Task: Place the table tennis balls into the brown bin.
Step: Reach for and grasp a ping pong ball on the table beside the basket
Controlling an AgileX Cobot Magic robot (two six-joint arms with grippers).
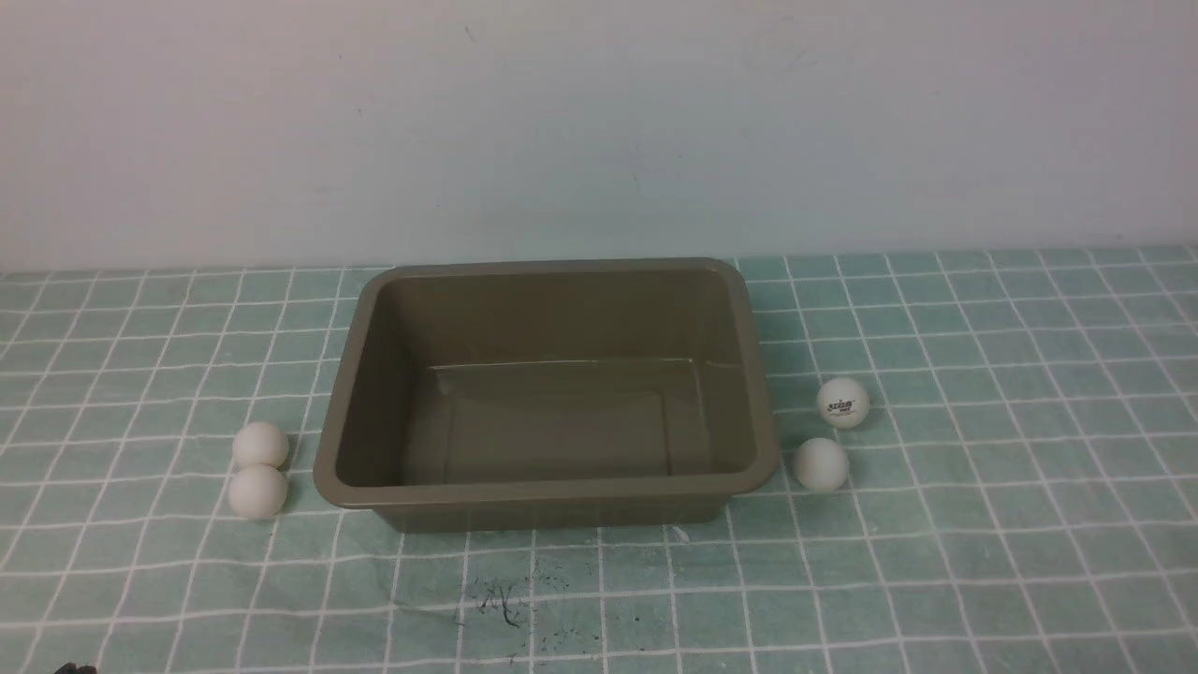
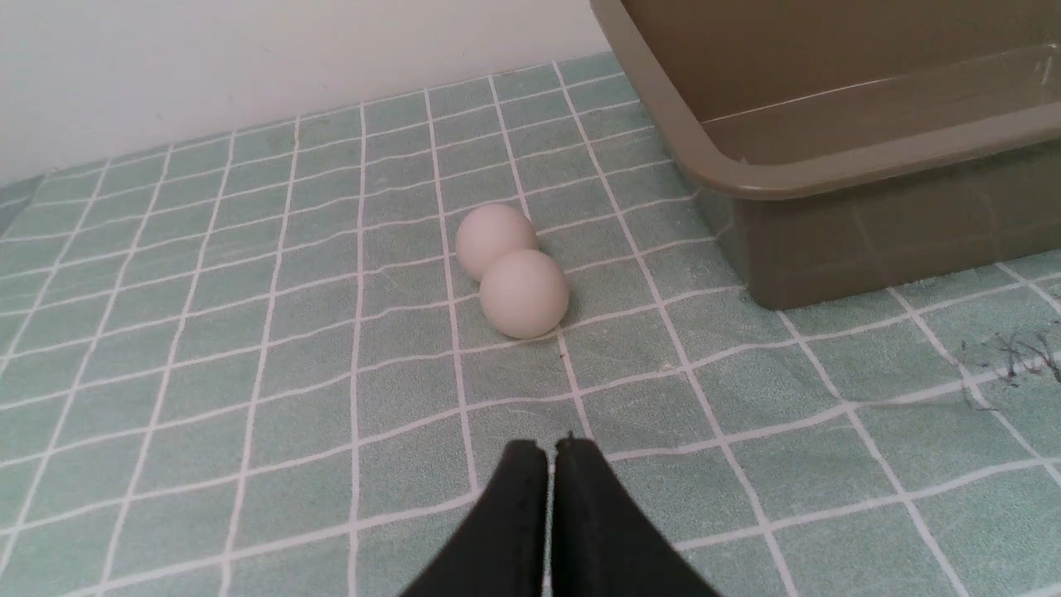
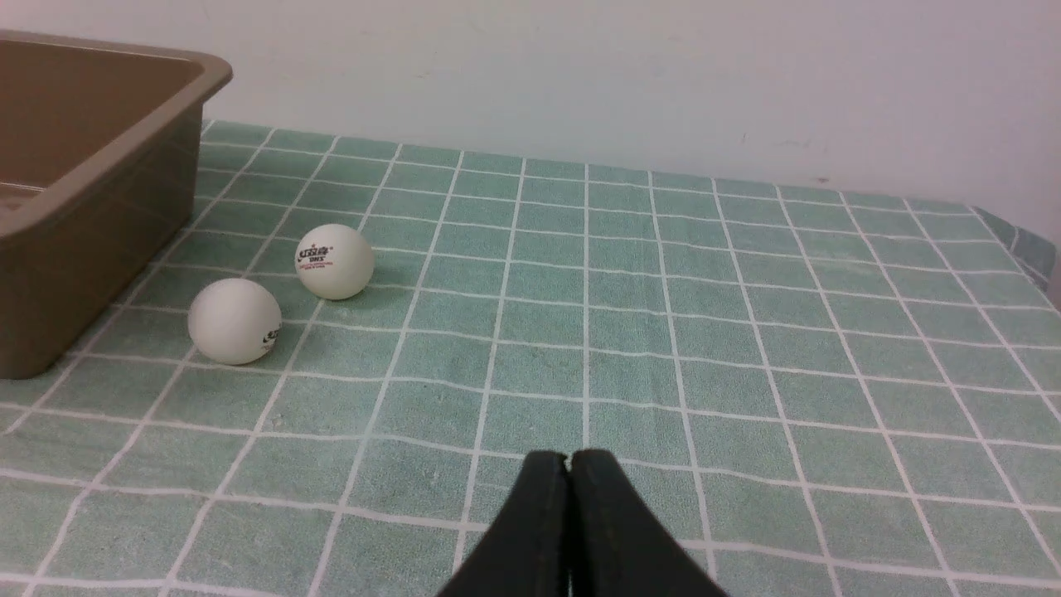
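Left end effector (image 2: 551, 452): closed together, nothing held; unless it is opened before the approach, a ball is likely knocked away.
Right end effector (image 3: 569, 460): also closed and empty, well short of its balls.
Near-left ball (image 1: 258, 491): rests on the worktop (image 1: 983, 562), touching the far-left ball (image 1: 261, 445); if one is gripped, the other may be nudged and sent rolling.
Near-right ball (image 1: 821, 464): lies just beside the bin's corner; clearance is limited, so the wall may be struck.
Logo ball (image 1: 843, 402): set slightly apart, farther back; it may be squeezed out of an off-centre pinch.
Brown bin (image 1: 552, 494): empty, with two balls outside it on each side; a ball released from high up may bounce out.
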